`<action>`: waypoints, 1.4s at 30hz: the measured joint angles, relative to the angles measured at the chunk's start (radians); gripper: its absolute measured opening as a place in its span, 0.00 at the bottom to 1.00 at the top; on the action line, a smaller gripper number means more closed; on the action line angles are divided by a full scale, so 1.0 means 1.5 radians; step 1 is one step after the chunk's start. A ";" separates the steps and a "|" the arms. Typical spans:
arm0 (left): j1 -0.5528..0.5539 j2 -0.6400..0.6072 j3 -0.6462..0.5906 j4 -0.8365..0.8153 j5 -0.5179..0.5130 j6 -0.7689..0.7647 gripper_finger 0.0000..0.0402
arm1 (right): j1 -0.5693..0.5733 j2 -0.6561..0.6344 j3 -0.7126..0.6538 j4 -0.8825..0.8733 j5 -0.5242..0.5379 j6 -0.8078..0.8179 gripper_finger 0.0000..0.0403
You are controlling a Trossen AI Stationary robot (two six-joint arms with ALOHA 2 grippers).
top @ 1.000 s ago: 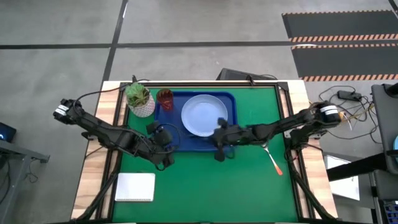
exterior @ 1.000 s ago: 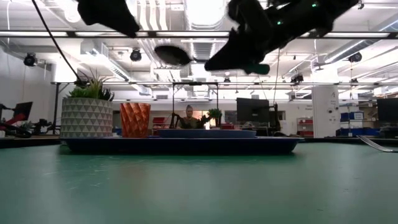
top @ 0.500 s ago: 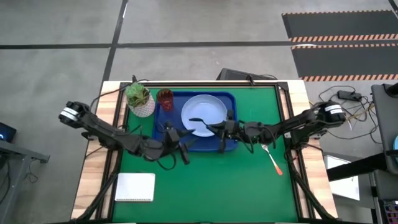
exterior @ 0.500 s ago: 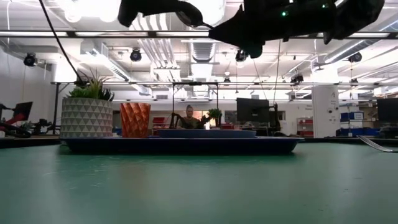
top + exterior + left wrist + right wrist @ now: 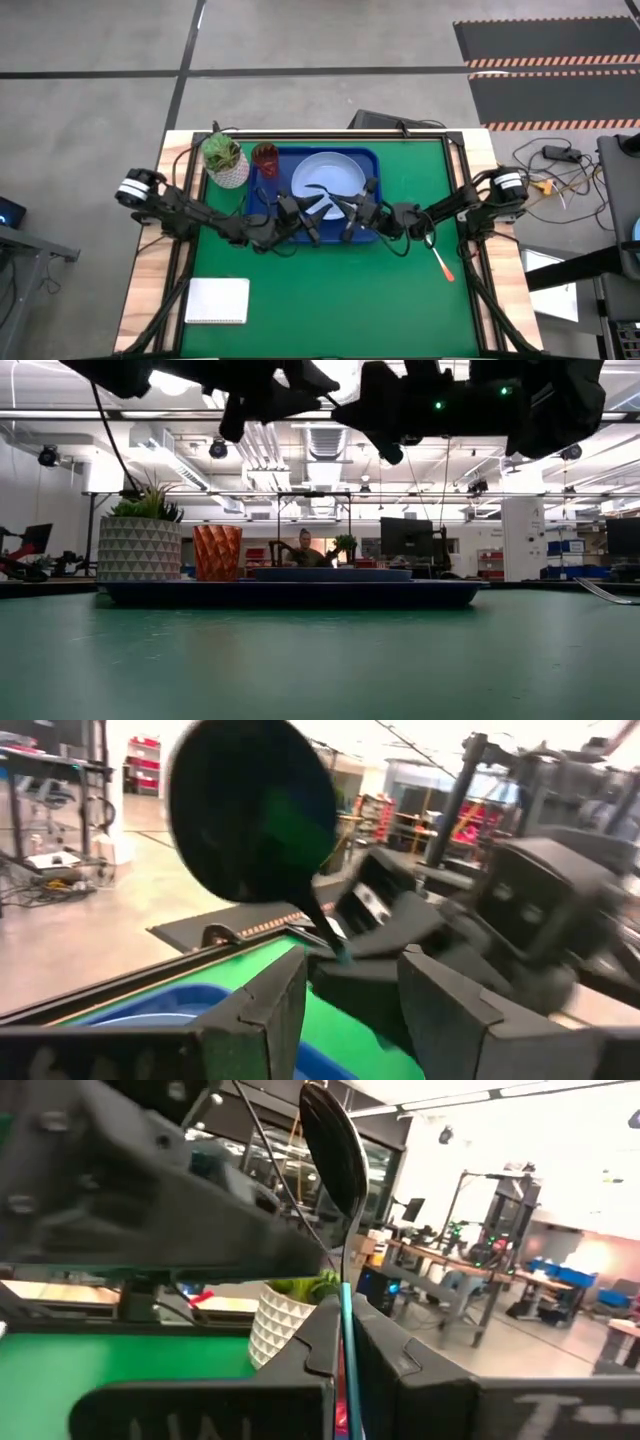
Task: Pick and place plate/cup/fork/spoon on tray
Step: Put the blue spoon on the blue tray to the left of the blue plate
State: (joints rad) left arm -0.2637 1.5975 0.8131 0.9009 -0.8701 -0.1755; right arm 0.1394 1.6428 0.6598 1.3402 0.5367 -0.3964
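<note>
My right gripper (image 5: 350, 212) is shut on the spoon (image 5: 322, 196), which has a dark bowl and a light-blue handle, above the light-blue plate (image 5: 330, 172). The plate lies in the dark-blue tray (image 5: 282, 182). My left gripper (image 5: 312, 212) is open. Its fingers (image 5: 262, 1010) are still short of the spoon's stem. The red cup (image 5: 265, 158) stands in the tray's far left corner. The orange-handled fork (image 5: 440, 260) lies on the green mat at the right. My right gripper pinches the spoon's light-blue handle (image 5: 345, 1342) between its two fingers, coming from the table's right. The spoon sticks out past the fingertips, along the fingers. Its dark bowl (image 5: 335, 1140) is the far end. It is lifted clear above the plate.
A white pot with a green plant (image 5: 225, 160) stands beside the tray's far left corner. A white notepad (image 5: 218, 300) lies near the table's near left corner. Both grippers face each other closely over the tray's near edge.
My right gripper has risen and gone toward the far edge, carrying the spoon over the plate. My left gripper has gone toward the table's right and far side, up to the spoon and the right gripper.
</note>
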 joint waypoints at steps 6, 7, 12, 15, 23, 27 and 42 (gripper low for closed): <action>0.020 0.017 0.001 0.045 0.000 0.000 0.35 | 0.000 0.010 0.000 0.015 0.011 -0.021 0.02; 0.023 0.017 0.001 0.045 0.001 -0.001 0.35 | 0.000 0.011 0.000 0.014 0.011 -0.021 0.02; 0.037 0.021 0.006 0.045 0.003 0.000 0.33 | 0.000 0.011 0.000 0.015 0.011 -0.021 0.02; 0.041 0.023 0.007 0.042 0.008 -0.001 0.29 | 0.000 0.011 0.000 0.014 0.011 -0.020 0.02; 0.042 0.023 0.008 0.043 0.023 -0.001 0.09 | -0.001 0.011 0.000 0.013 0.012 -0.016 0.02; 0.042 0.023 0.008 0.042 0.040 -0.002 0.02 | -0.001 0.011 0.000 0.001 0.012 -0.016 0.02; 0.042 0.023 0.008 0.040 0.033 -0.003 0.00 | -0.002 0.011 0.001 -0.024 0.020 0.050 0.14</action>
State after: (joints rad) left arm -0.2001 1.6314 0.8253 0.9607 -0.8204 -0.1793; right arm 0.1371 1.6588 0.6605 1.3047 0.5663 -0.3211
